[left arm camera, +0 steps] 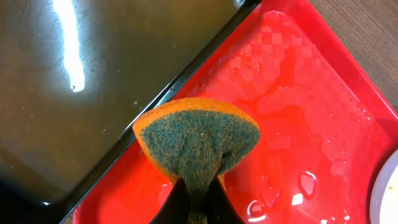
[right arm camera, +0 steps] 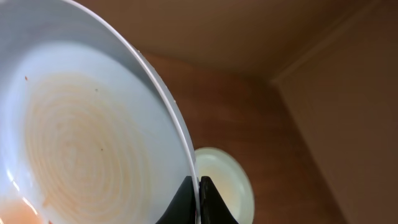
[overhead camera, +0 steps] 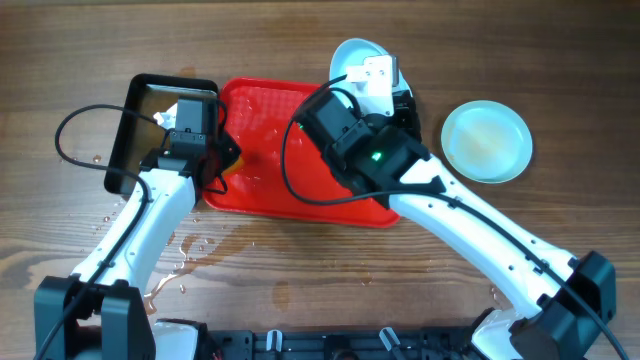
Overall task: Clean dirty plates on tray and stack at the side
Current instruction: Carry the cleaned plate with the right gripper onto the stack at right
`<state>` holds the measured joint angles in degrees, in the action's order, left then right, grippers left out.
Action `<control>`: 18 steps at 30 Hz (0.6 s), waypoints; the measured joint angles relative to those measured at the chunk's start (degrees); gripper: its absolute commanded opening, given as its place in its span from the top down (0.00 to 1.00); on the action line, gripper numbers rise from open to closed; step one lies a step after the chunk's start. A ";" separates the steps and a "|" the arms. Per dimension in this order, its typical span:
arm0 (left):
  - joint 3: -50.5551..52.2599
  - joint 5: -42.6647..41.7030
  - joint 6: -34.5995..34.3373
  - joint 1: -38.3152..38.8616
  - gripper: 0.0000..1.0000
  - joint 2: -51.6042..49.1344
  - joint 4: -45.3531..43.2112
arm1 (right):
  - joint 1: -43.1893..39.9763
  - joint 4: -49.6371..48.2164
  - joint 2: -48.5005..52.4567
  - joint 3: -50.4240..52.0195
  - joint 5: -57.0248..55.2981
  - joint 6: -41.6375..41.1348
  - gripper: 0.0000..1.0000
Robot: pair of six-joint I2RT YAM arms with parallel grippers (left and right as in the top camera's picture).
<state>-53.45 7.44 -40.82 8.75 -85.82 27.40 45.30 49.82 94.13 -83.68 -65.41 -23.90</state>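
Progress: partway. Side plate lying on worktop, well beyond right jaws and off tray, looking pale and faintly filmed. Right jaws pinching rim of held plate, raised, orange-brown streaks showing; wiping apparently pending. Left jaws clamping sponge over wet tray, black pan just beside. White rim peeking in right of left jaws: possibly third plate, mostly cut off. Right arm hiding tray centre overhead.

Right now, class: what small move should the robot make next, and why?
Probably the right gripper should carry the plate pinched at its rim across to the sponge held by the left gripper: the plate's face shows orange-brown streaks, and the sponge hangs apart over the tray.
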 measured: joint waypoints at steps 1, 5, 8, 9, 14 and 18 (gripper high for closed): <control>0.00 -0.02 0.00 0.00 0.96 0.00 0.00 | 0.42 -0.39 0.00 0.00 -1.40 -0.02 0.96; 0.00 -0.02 0.00 0.00 0.96 0.00 0.00 | 1.03 -0.87 0.00 0.00 -4.13 0.00 0.96; -0.02 0.00 0.00 0.00 0.96 0.00 0.00 | 0.98 -0.83 0.00 0.00 -4.20 -0.02 0.96; 0.00 -0.02 0.00 0.00 0.96 0.00 0.00 | 0.79 -0.66 0.00 0.00 -3.85 0.00 0.96; 0.00 -0.02 0.00 0.00 0.96 0.00 0.00 | -2.67 1.81 0.00 0.00 2.69 -1.20 0.96; 0.00 -0.02 0.00 0.00 0.96 0.00 0.00 | -10.78 3.80 -0.24 0.00 13.84 -2.49 0.96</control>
<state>-53.45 7.42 -40.82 8.75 -85.82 27.40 34.52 53.63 93.89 -83.68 -51.57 -26.39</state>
